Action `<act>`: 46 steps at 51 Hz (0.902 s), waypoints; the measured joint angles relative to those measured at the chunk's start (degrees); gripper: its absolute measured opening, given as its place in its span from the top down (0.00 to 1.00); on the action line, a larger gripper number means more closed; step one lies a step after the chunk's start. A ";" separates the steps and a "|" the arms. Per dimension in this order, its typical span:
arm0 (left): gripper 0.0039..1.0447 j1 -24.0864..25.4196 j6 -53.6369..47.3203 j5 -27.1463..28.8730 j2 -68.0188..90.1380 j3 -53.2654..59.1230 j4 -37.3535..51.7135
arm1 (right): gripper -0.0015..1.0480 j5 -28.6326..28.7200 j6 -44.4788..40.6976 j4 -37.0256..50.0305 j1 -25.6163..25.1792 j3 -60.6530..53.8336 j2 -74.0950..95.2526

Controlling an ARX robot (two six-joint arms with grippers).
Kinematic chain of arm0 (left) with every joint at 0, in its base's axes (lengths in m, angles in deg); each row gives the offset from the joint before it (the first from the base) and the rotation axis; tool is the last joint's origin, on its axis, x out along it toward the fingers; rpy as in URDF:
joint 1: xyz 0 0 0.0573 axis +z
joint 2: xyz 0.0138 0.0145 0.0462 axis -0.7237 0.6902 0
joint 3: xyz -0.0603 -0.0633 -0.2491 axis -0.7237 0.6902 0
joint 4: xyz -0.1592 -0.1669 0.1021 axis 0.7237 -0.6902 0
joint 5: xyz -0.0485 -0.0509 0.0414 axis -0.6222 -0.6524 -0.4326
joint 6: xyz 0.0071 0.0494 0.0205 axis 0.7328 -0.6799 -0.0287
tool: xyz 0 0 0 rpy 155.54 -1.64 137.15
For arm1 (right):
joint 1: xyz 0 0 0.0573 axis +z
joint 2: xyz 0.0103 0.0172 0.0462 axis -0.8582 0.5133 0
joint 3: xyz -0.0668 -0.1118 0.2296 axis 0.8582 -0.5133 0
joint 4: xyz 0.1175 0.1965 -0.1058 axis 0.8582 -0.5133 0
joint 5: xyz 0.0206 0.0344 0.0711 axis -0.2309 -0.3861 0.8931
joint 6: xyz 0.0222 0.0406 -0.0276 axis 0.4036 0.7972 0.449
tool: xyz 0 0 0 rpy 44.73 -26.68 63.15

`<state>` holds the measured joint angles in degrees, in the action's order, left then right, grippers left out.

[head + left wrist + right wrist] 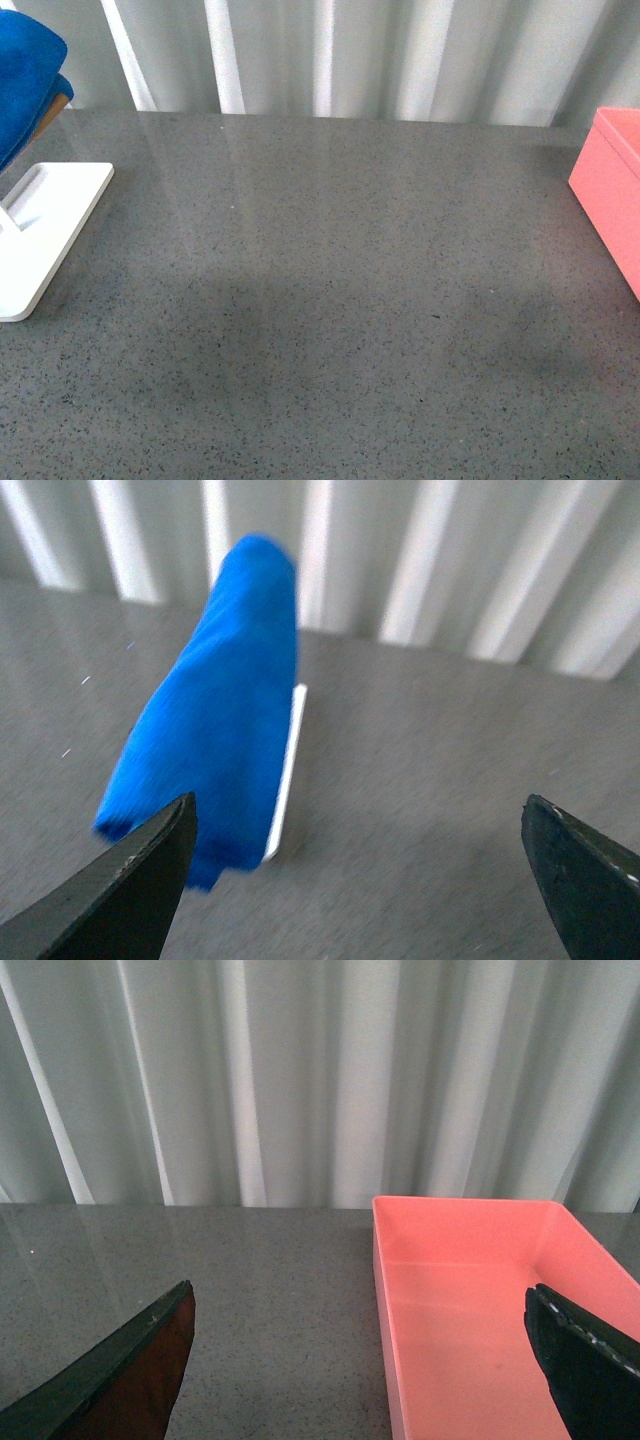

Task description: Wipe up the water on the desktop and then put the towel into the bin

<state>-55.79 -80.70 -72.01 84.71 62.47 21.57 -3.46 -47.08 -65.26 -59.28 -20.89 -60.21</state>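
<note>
While the towel (25, 80) hangs draped over the top of the white stand (55, 215) at the far left of the front view, the grey speckled tabletop (330, 280) stretches wide btw it and the bin (612, 185). The bin sits at the right edge, partly cut off by the frame. Towel's bright blue, folded over, w/ a bit of tan wooden peg (57, 106) peeking out under it. Stand's flat base rests on the tabletop. Pale pleated curtain (400, 50) runs along the back.

Left wrist cam: left fingers (120, 890) spread wide apart, nothing btw them. Ahead of them the towel hangs as a tall blue drape, a bit blurred, w/ a thin white edge of the stand showing just beside it. Fingers are clear of the towel, not touching.

Right wrist cam: right fingers (110, 1380) also spread wide, gripping nothing. The bin lies ahead, salmon-pink, rectangular, open-topped, its floor and walls in plain view. One finger overlaps its near corner in the shot, but can't tell if it touches. Bin stands on the tabletop, near the curtain side. Towel and bin are well apart, at opp. ends of the tabletop.
</note>
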 joint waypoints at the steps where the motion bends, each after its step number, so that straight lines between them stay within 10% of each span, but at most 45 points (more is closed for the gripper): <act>1: 0.06 -0.26 -0.02 -0.33 2.95 -1.95 3.15 | 0.07 -0.04 0.00 0.00 0.00 0.00 0.00; 12: 0.06 2.86 -1.95 -10.69 26.99 -17.27 16.74 | 0.07 -0.07 0.00 0.00 0.00 0.00 -0.02; 24: 0.06 8.24 -5.95 -20.22 52.46 -35.89 10.60 | 0.07 -0.04 0.00 0.00 0.00 0.00 0.00; 46: 0.06 15.61 -25.94 -19.56 78.68 -47.74 2.08 | 0.07 -0.02 0.00 0.00 0.00 0.00 -0.02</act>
<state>-40.18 -106.64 -91.58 163.39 14.74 23.65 -3.48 -47.08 -65.26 -59.28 -20.89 -60.23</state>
